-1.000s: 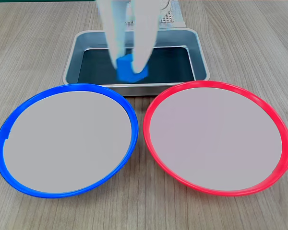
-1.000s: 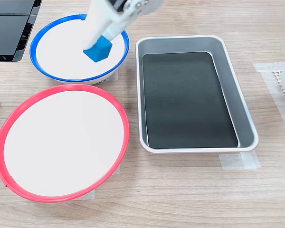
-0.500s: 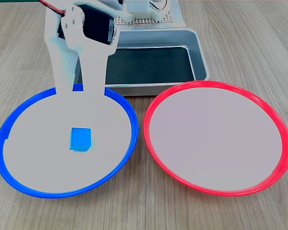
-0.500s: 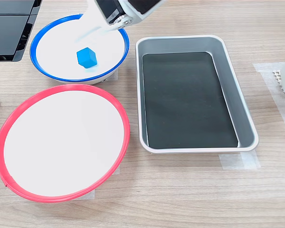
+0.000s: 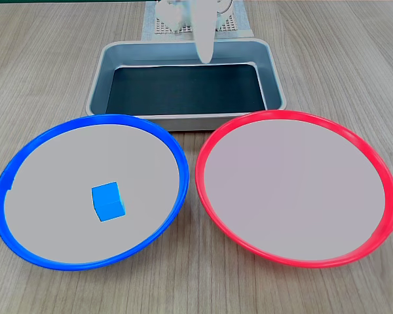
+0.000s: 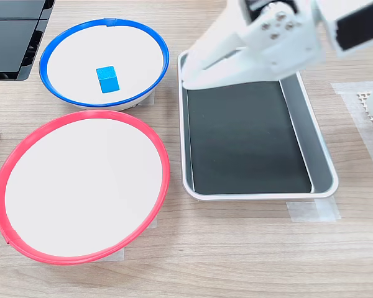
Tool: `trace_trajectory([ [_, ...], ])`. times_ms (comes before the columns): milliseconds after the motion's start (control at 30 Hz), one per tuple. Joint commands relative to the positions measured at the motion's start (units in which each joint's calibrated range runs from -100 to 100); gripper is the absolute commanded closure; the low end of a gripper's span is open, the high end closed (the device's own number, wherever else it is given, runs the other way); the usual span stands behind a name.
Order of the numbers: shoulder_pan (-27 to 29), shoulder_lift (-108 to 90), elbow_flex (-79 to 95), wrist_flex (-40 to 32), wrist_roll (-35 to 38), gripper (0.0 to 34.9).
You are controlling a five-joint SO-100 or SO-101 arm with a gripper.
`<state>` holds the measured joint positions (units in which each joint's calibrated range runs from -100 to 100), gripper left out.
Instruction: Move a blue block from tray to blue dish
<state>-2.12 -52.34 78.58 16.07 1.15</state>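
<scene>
The small blue block (image 5: 109,201) (image 6: 107,79) lies flat on the pale centre of the blue dish (image 5: 164,136) (image 6: 68,32), with nothing touching it. In both exterior views the grey tray (image 5: 274,78) (image 6: 323,167) shows only its bare dark bottom. My white gripper (image 5: 205,55) (image 6: 185,76) hangs over the tray, well away from the block. In the second exterior view its tip sits above the tray corner nearest the blue dish. It holds nothing. The blurred white shape does not show whether its jaws stand apart.
A like plate with a red rim (image 5: 378,170) (image 6: 6,167) sits beside the blue dish. In the second exterior view a black device (image 6: 12,37) stands at the upper left, and a taped perforated mat (image 6: 368,105) lies at the right edge.
The arm has drawn back from above the blue dish to above the tray. The block, released into the dish half a second ago, has stayed there.
</scene>
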Motion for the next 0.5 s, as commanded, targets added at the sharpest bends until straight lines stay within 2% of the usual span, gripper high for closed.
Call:
trace_trajectory([
  [0,0.67,-22.41,12.22,8.65,-2.54,34.7],
  [167,3.58,-37.08,21.42,15.67,-2.10,34.7],
  [200,3.96,-39.64,21.42,20.13,-2.15,34.7],
  [333,4.90,-46.12,21.42,29.21,-2.30,34.7],
  [467,5.94,-46.72,21.42,31.27,-2.69,34.7],
])
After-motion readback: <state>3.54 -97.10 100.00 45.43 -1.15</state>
